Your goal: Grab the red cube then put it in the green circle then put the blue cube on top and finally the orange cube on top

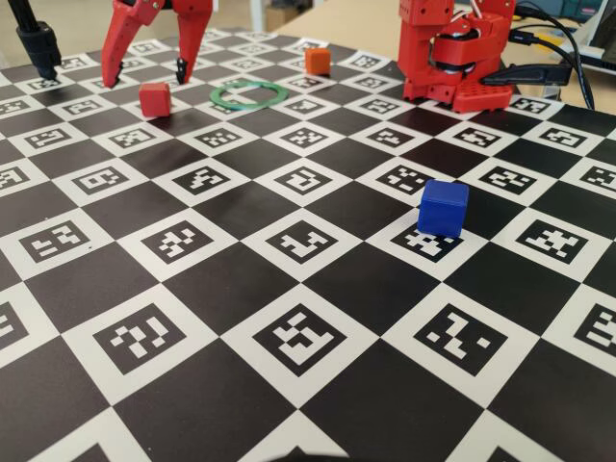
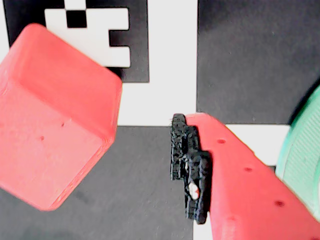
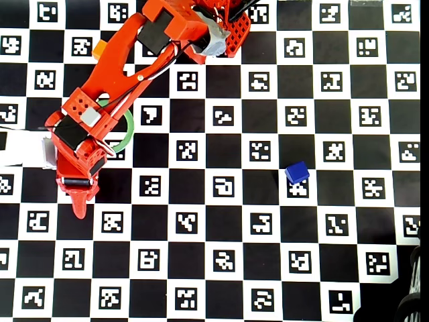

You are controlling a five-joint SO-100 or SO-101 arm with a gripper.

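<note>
Matte red cube (image 1: 155,99) sitting flat on the checkerboard mat (image 1: 241,289), plain-faced, edges slightly rounded; filling the left of the wrist view (image 2: 55,120), tilted there, apart from the black-padded finger (image 2: 190,167). Resting just left of the green circle (image 1: 249,94) in the fixed view, not touching it. Thin flat ring, mat showing through its middle, half hidden under the arm from overhead (image 3: 127,131). Gripper (image 1: 151,67) spread wide, tips down on either side above the red cube, pinching nothing. Orange cube (image 1: 318,61) beyond the ring, near the arm's base (image 1: 452,58). Blue cube (image 1: 443,208) well apart, alone toward the near right of the mat.
</note>
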